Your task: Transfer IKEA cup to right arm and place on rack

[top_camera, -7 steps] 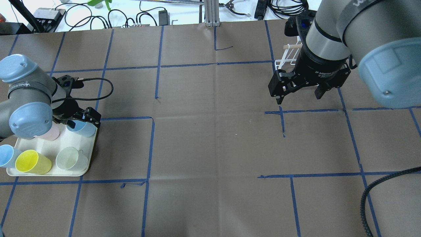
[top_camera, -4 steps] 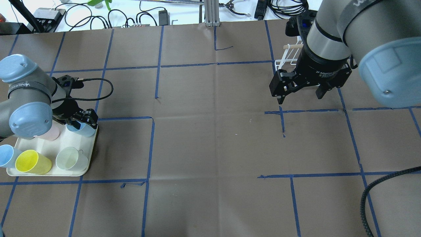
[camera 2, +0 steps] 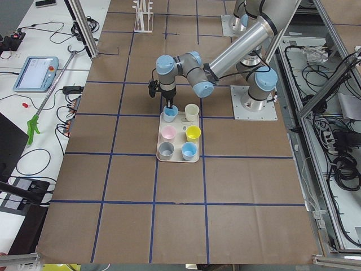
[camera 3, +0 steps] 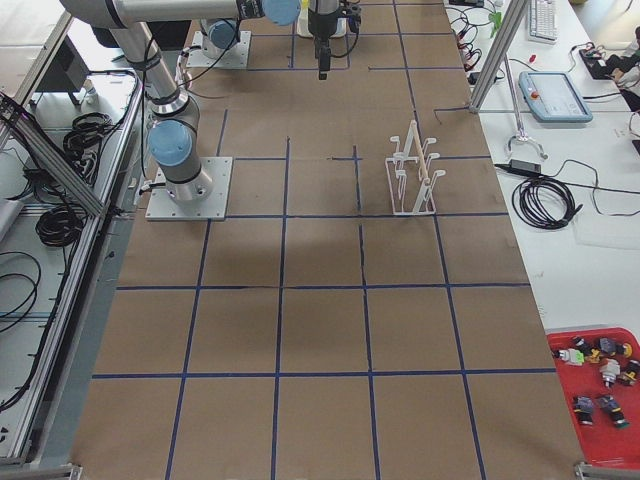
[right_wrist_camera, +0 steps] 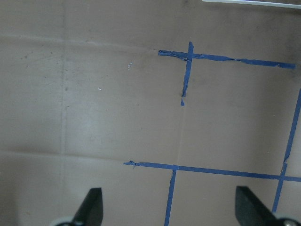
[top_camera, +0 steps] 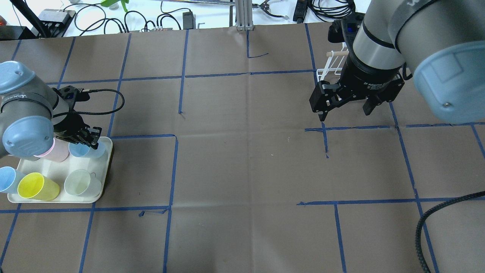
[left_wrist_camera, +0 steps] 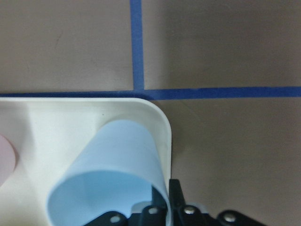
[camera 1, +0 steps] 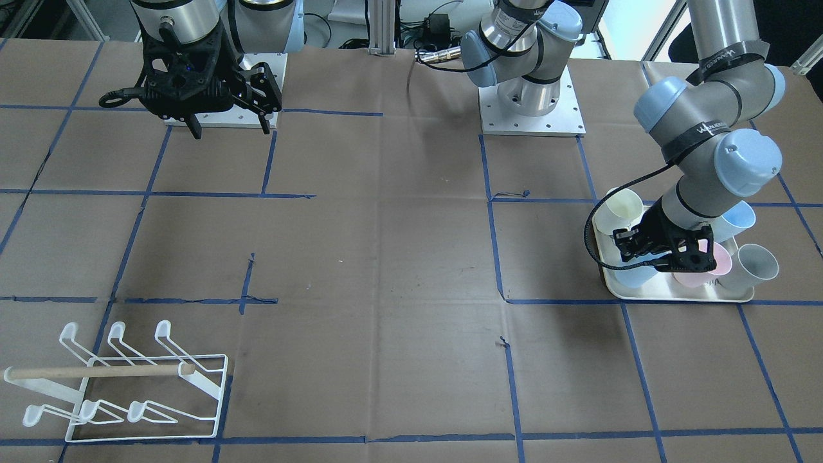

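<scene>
Six plastic cups stand on a cream tray [top_camera: 53,168] near the left end of a brown-paper bench [top_camera: 246,170] marked with blue tape lines. The left pincer [top_camera: 90,139] is down at the pale blue cup [top_camera: 86,150] in the tray's far corner, nearest the middle of the bench. In the left wrist view, its fingers appear pinched together on the cup's thin wall at the rim, one inside and one outside. The cup sits upright in the tray, just beside a pink cup [top_camera: 57,151].

Well apart, the right pincer [top_camera: 345,112] hangs above the bench with its fingers spread wide and nothing between them. The white wire rack [camera 1: 96,372] with its wooden dowel handle stands on the bench beyond it and carries no cups.

This cup looks light, smooth and a little flexible, so it probably needs only a gentle squeeze, and a hard one could deform the rim. It may also slip or swing in a rim grip. For the hand-over, the right pincer would likely do best gripping the lower body, leaving the mouth free for a prong.
</scene>
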Robot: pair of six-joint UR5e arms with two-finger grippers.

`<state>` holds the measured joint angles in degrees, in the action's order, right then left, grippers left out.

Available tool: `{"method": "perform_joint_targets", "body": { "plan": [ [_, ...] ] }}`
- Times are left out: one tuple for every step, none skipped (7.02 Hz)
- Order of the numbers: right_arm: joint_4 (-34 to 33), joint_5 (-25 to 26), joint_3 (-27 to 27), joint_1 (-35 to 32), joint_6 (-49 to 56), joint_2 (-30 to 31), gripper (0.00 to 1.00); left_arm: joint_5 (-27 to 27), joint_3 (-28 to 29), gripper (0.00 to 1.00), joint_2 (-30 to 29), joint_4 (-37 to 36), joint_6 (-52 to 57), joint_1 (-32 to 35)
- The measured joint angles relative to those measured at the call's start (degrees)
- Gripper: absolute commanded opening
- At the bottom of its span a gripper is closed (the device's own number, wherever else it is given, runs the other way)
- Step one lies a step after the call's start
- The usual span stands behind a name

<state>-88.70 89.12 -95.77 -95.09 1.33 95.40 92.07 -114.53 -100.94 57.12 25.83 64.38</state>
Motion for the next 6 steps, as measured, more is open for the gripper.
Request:
{"method": "perform_joint_targets", "body": {
  "plan": [
    [0.04, 0.02, -0.04, 0.0, 0.02, -0.36, 1.0, 0.9, 1.2, 0.0, 1.53, 1.46, -0.15, 0.03],
    [-0.13, -0.05, -0.08, 0.0, -0.08, -0.73, 1.0, 0.94, 4.28, 0.0, 3.49, 5.28, -0.49, 0.37],
    [-1.09, -0.2, -0.15, 0.0, -0.37, -0.95, 1.0, 0.29, 9.29, 0.0, 4.91, 11.65, -1.38, 1.07],
    [-3.55, -0.32, -0.25, -0.06, -1.12, -1.07, 1.0, -0.82, 16.21, 0.0, 5.54, 19.91, -3.69, 2.54],
    [-7.72, -0.97, -0.32, -0.12, -2.99, -1.3, 0.99, -1.98, 22.28, 0.0, 5.45, 26.46, -7.16, 4.6],
    [-13.31, -3.08, -0.38, -0.15, -6.16, -1.76, 0.99, -2.91, 26.6, 0.0, 5.15, 30.13, -10.61, 6.97]
  ]
}}
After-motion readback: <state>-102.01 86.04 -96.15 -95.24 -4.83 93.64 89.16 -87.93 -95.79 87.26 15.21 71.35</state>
